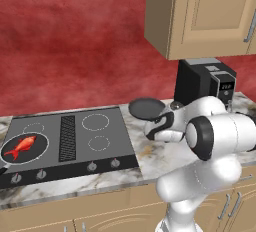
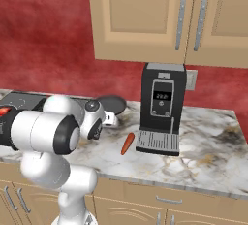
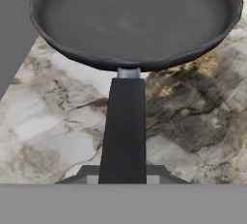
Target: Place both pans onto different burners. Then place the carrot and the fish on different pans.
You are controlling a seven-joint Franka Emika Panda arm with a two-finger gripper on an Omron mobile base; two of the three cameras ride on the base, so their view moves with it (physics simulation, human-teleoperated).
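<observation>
black pan handle (image 3: 122,129) clamped in my end effector (image 3: 123,172).
i see the frying pan (image 1: 146,108) over the marble counter (image 1: 150,153), and the fish (image 1: 22,146) in the other pan (image 1: 10,158).

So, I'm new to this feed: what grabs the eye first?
The bright red fish in a pan on the cooktop's front left burner. Then the empty second pan, held by its handle in the gripper over the marble counter, and the carrot beside the coffee machine.
</observation>
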